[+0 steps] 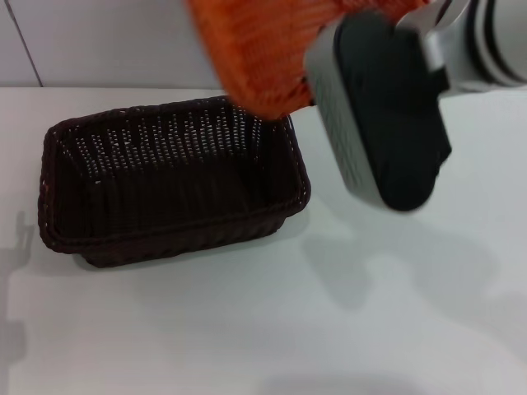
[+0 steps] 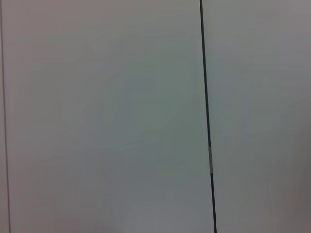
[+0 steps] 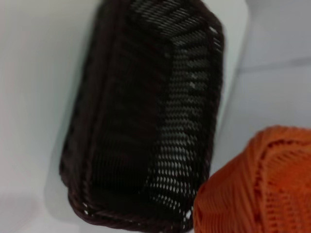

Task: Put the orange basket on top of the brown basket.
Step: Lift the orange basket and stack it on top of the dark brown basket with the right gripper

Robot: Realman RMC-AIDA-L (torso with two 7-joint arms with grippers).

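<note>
The orange basket [image 1: 263,45] hangs in the air at the top of the head view, tilted, its lower corner over the far right rim of the brown basket [image 1: 169,185]. My right gripper [image 1: 319,81] holds it by its right side, with the fingers hidden behind the grey and black wrist. The brown basket stands upright and empty on the white table. In the right wrist view the brown basket [image 3: 146,116] lies below and a corner of the orange basket [image 3: 257,189] shows close up. My left gripper is out of view; the left wrist view shows only a wall.
The white table [image 1: 346,329] runs in front of and to the right of the brown basket. A pale tiled wall [image 1: 99,41] stands behind the table. My right arm's grey and black wrist [image 1: 387,123] hangs over the table's right part.
</note>
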